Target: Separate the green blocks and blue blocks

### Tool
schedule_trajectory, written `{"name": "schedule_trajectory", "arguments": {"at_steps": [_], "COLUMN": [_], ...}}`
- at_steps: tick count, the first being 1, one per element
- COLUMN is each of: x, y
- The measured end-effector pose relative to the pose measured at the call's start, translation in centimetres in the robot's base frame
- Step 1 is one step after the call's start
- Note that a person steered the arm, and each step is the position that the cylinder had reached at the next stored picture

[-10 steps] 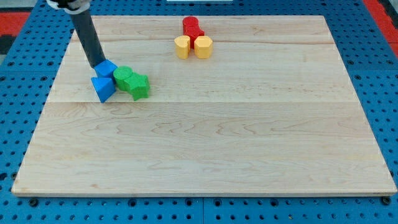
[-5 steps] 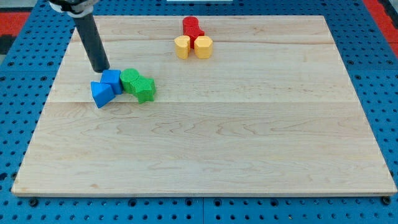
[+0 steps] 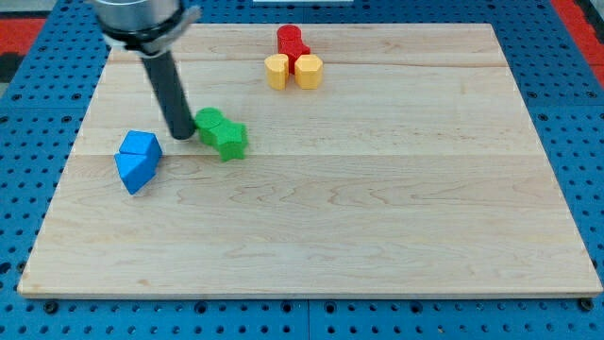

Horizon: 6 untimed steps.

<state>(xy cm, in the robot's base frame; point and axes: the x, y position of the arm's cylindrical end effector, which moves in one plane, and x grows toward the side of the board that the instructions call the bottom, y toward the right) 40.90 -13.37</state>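
My tip (image 3: 180, 135) rests on the board between the two colour groups. It is just left of the green round block (image 3: 209, 125), touching or nearly touching it. A green star-shaped block (image 3: 229, 141) sits against that block on its lower right. The blue cube (image 3: 142, 146) and the blue triangular block (image 3: 130, 171) lie together to the tip's left and lower left. A small gap separates the blue pair from the tip and the green pair.
At the view's top centre, a red block (image 3: 291, 41) sits behind two yellow blocks (image 3: 276, 71) (image 3: 309, 71). The wooden board (image 3: 377, 208) lies on a blue pegboard surface.
The tip moved right and down, from above the blue cube to between the groups. The blue blocks shifted left and down. The green blocks shifted slightly right.
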Motion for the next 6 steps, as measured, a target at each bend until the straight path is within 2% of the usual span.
{"name": "schedule_trajectory", "arguments": {"at_steps": [1, 2, 4, 5, 6], "x": [0.0, -1.6, -8.3, -10.8, -11.5], "y": [2.4, 0.4, 2.1, 3.9, 8.9]}}
